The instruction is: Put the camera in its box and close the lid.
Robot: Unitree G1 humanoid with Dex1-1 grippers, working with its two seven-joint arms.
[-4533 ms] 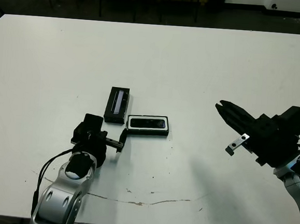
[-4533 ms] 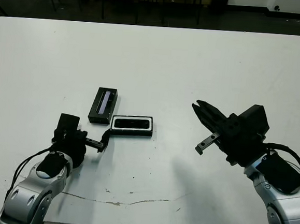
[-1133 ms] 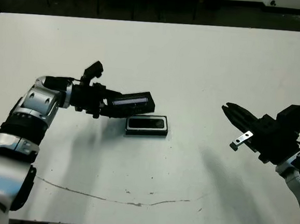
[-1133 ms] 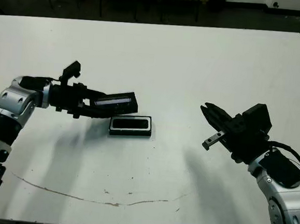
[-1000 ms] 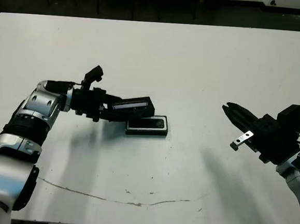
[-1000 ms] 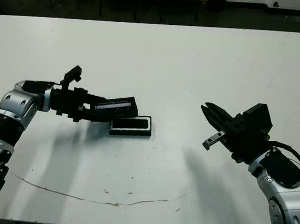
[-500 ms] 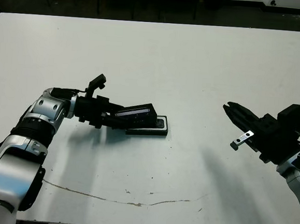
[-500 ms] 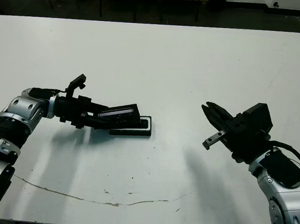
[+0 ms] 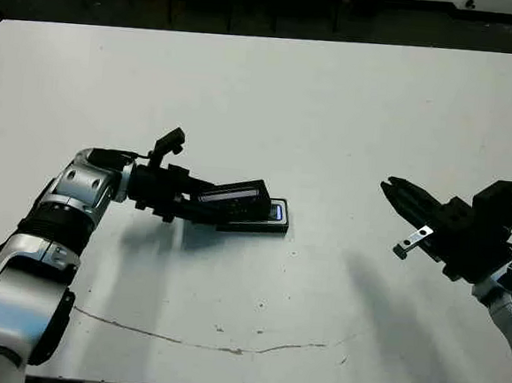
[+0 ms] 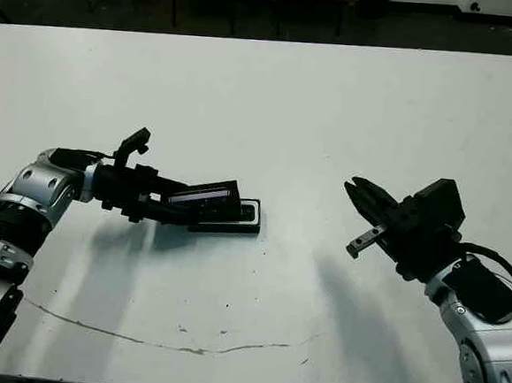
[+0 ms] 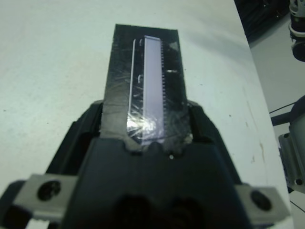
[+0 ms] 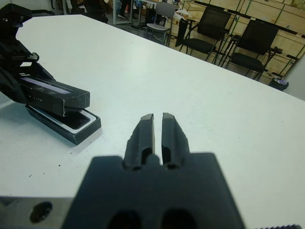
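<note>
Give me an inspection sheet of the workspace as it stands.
Surface: white table, thin crack line near front edge.
Box: flat on table, camera lying inside.
Lid: held tilted over box, not seated.
Clutter: nothing seen.
Left gripper: shut on lid.
Right gripper: away from box, fingers nearly together, holding nothing.
Cables: black cable on right arm.
Surroundings: chairs beyond table.

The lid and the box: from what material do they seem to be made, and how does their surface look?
The lid, held in the left gripper, looks like black cardboard under a glossy film: wrinkled, glinting highlights show around its pale strip, though it could be plastic. The box appears to be matte black cardboard or plastic with a smooth white lining; its walls give no shine.
</note>
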